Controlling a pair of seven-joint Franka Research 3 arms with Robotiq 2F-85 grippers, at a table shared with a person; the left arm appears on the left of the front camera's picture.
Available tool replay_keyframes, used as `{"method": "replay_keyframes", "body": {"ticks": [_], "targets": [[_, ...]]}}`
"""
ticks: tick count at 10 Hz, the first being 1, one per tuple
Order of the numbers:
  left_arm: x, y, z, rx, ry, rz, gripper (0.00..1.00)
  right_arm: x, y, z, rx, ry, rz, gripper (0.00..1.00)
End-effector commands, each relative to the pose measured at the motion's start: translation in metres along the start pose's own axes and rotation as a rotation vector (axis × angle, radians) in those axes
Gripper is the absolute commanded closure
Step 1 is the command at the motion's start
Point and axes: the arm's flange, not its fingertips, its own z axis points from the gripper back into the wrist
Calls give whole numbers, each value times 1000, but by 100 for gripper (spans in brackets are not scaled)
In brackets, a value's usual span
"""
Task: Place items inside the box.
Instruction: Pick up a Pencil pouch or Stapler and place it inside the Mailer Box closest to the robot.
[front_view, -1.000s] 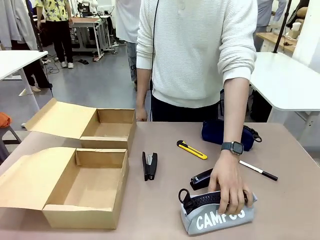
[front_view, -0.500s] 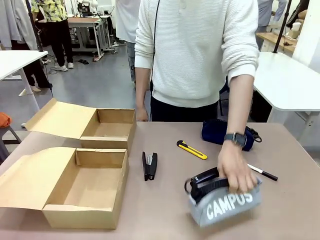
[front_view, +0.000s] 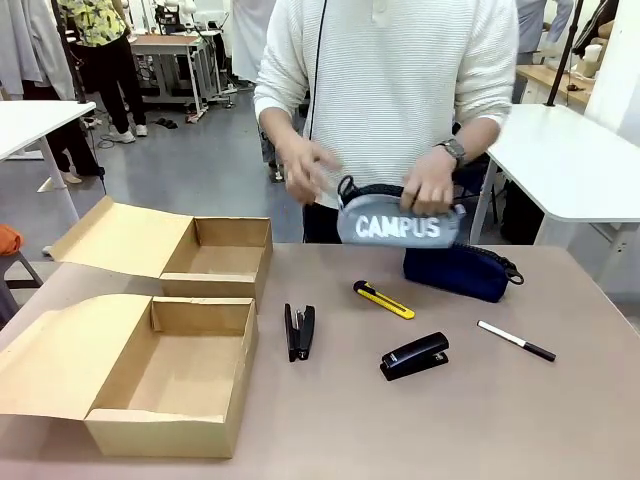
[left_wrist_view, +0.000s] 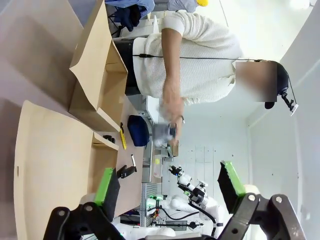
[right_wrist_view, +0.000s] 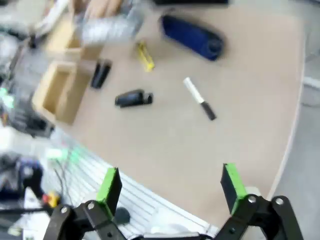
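Front view: over my brown worktop (front_view: 560, 420), a person's hand (front_view: 432, 188) holds the grey CAMPUS pouch (front_view: 398, 226) aloft above the navy pouch (front_view: 460, 270). Two staplers (front_view: 299, 331), a yellow knife (front_view: 383, 300) and a pen (front_view: 516, 341) lie beside the open cardboard boxes (front_view: 165, 435). A grey floor (front_view: 190, 170) and a white table (front_view: 570, 160) lie behind.

Left wrist view: my left pincer (left_wrist_view: 167, 182) gapes wide, empty.

Right wrist view: my right pincer (right_wrist_view: 170, 182) hangs wide open, empty, above the blurred worktop.

the brown tabletop (front_view: 330, 420) carries two open cardboard boxes at its left, the near box (front_view: 165, 435) just in front of the far box (front_view: 210, 284). mid-table lies the left stapler (front_view: 299, 331), the right stapler (front_view: 414, 356) nearby. the knife (front_view: 384, 300) lies between them, farther back, the pen (front_view: 516, 341) lies to the right, and the navy pouch (front_view: 455, 270) sits near the far edge.
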Motion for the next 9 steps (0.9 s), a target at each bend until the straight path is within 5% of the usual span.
{"method": "replay_keyframes", "body": {"ticks": [1,2,3,4,6,9], "targets": [[-1,0,1,-13,3,-21,0,-8,5,-93,6,349,399,0],[-1,0,1,-13,3,-21,0,-16,17,-92,2,446,484,0],[-1,0,1,-13,3,-21,0,-16,24,-56,-219,246,263,0],[-1,0,1,-13,3,-21,0,21,18,-79,52,276,208,0],[-1,0,1,-13,3,-21,0,28,26,-95,-48,389,372,0],[-1,0,1,-13,3,-21,0,125,-14,-180,42,376,668,0]]}}
